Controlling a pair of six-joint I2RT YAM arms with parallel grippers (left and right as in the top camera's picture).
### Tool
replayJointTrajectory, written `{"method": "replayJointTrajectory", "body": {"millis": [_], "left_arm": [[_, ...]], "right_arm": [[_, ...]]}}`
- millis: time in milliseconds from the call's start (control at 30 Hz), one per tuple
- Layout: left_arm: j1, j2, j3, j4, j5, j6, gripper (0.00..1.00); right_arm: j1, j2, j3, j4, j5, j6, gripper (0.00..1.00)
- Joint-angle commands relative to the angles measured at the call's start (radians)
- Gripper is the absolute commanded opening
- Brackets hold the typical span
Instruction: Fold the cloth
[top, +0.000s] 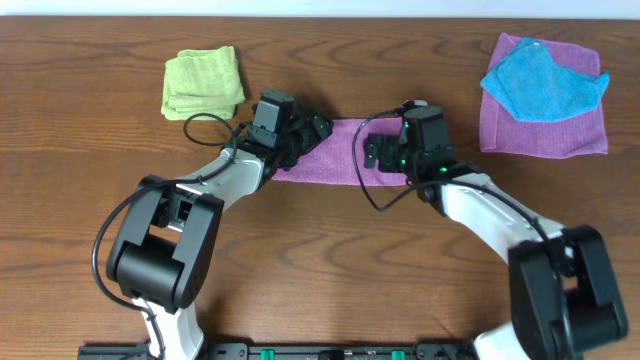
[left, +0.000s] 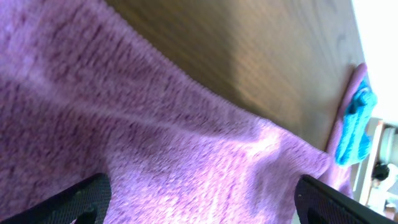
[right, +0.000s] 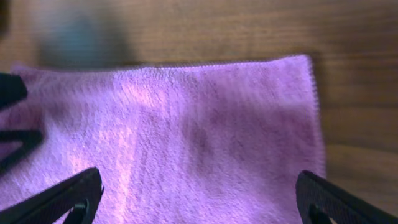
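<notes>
Cloth (top: 340, 152) between left hand (top: 308, 132) and right hand (top: 382, 150)

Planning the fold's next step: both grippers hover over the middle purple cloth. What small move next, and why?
Probably lower the right gripper to pinch the cloth at its right edge: both it and the left gripper stand open, and the cloth lies unheld.

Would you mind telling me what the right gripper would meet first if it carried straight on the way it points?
The purple cloth: the right gripper points onto its flat surface with fingers open. How much gap is left is hard to judge.
</notes>
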Motion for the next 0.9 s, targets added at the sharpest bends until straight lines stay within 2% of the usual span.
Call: {"method": "replayJointTrajectory", "body": {"millis": [0,300,500,633,700,867], "left_arm": [[0.006,0.014,0.020,-0.020,0.017,0.046,0.96],[0.006,0.014,0.020,-0.092,0.018,0.084,0.95],[0.006,0.014,0.020,-0.105,0.021,0.083,0.95],[0.006,0.014,0.020,-0.104,0.021,0.083,0.96],[0.006,0.014,0.020,-0.104,0.021,0.083,0.95],[0.006,0.014,0.020,-0.104,0.021,0.083,0.95]], "right_arm": [[-0.020,-0.012,0.008,-0.055,0.034,-0.136,0.99],[-0.060,0.054,0.008,-0.084,0.090,-0.198,0.99],[-0.108,0.124,0.008,-0.023,-0.021,-0.197,0.99],[-0.119,0.135,0.008,0.003,-0.077,-0.163,0.93],[-0.116,0.137,0.008,0.017,-0.102,-0.139,0.84],[-0.111,0.169,0.008,0.032,-0.121,-0.103,0.82]]}}
